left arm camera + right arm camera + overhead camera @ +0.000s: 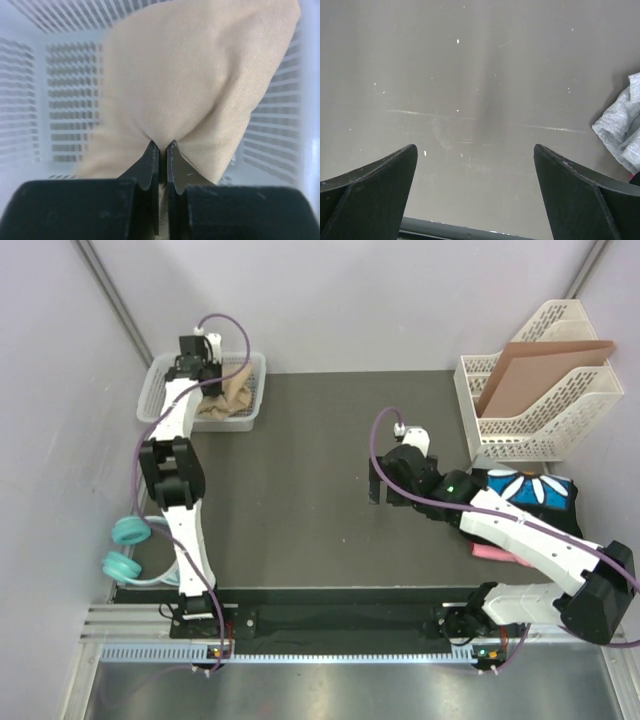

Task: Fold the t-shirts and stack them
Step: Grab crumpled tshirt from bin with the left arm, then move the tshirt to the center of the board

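Print: the only marking that can be read as anything is a white daisy on the black t-shirt (530,490). Part of the flower is covered by the right arm.

Hidden or unclear:
- The grey t-shirt (620,130) shows only as a crumpled corner at the right edge of the right wrist view, lying on the dark mat (300,490). The rest is cut off.
- The pink t-shirt (495,553) shows as a thin strip under the right arm, at the mat's near right edge.
- The black t-shirt lies by the mat's right edge, mostly under the arm. I cannot tell how these shirts overlap.
- The teal item (125,545) lies off the mat's left edge and its shape is hard to read.

Containers:
- The white slotted basket (255,390) sits at the mat's far left corner and holds the tan t-shirt (200,85), bunched up.
- The white file rack (530,430) stands off the mat's far right corner, with a brown cardboard sheet (540,370) leaning in it.

Hands:
- The left gripper (162,147) is down inside the basket, its fingers pinched together on a fold of the tan t-shirt, with cloth rising from the tips.
- The right gripper (475,165) hangs over the mat's right-centre, spread wide and holding nothing, with bare mat between its fingers.
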`<action>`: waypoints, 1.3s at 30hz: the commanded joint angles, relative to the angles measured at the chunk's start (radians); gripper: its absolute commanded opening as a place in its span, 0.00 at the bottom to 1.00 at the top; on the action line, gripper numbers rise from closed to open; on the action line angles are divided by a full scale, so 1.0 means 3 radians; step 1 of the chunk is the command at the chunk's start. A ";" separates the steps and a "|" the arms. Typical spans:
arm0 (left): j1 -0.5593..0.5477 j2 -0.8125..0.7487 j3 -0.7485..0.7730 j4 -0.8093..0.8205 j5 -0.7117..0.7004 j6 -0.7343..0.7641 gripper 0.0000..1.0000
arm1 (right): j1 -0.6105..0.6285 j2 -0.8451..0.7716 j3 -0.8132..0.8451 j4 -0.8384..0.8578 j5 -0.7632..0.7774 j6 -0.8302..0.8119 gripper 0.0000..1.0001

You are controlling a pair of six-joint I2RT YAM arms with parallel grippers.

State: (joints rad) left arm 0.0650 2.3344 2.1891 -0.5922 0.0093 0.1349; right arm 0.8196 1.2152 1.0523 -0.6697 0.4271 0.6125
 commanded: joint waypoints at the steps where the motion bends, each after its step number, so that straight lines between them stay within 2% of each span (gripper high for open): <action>1: 0.0003 -0.1174 0.0276 0.0129 0.0357 -0.0117 0.00 | -0.0037 -0.0108 -0.0056 0.0197 0.0034 -0.0083 1.00; 4: -0.0002 -0.1593 0.0235 -0.0034 0.0617 -0.0158 0.00 | -0.0032 -0.0164 -0.0046 0.0192 0.0095 -0.0119 1.00; 9: -0.0104 -0.2289 -0.0203 -0.0423 0.1067 -0.0122 0.00 | -0.0063 -0.0353 0.0061 0.0080 0.0299 -0.0139 1.00; 11: -0.0282 -0.2554 -0.0378 -0.0688 0.1185 -0.0051 0.00 | -0.0078 -0.0512 0.0117 0.0003 0.0421 -0.0139 1.00; 13: -0.0563 -0.2739 -0.0761 -0.0817 0.1221 0.0010 0.00 | -0.0094 -0.0695 0.0209 -0.0038 0.0488 -0.0170 1.00; 19: -0.1269 -0.3241 -0.1834 -0.0951 0.1365 0.0031 0.00 | -0.0099 -0.1176 0.0485 -0.0227 0.0693 -0.0242 1.00; 26: -0.1781 -0.3073 -0.2413 -0.0772 0.1595 -0.0066 0.00 | -0.0099 -0.1479 0.0568 -0.0309 0.0673 -0.0206 1.00; 34: -0.2507 -0.2546 -0.2332 -0.0619 0.1748 -0.0296 0.00 | -0.0104 -0.1417 0.0547 -0.0391 0.0658 -0.0134 1.00; 39: -0.2600 -0.2285 -0.2368 -0.0440 0.2003 -0.0546 0.00 | -0.0104 -0.1351 0.0537 -0.0401 0.0612 -0.0139 1.00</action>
State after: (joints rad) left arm -0.7094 1.6245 1.4494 -0.8177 0.5117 0.0505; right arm 0.8017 0.8001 1.2053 -0.7856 0.6186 0.5686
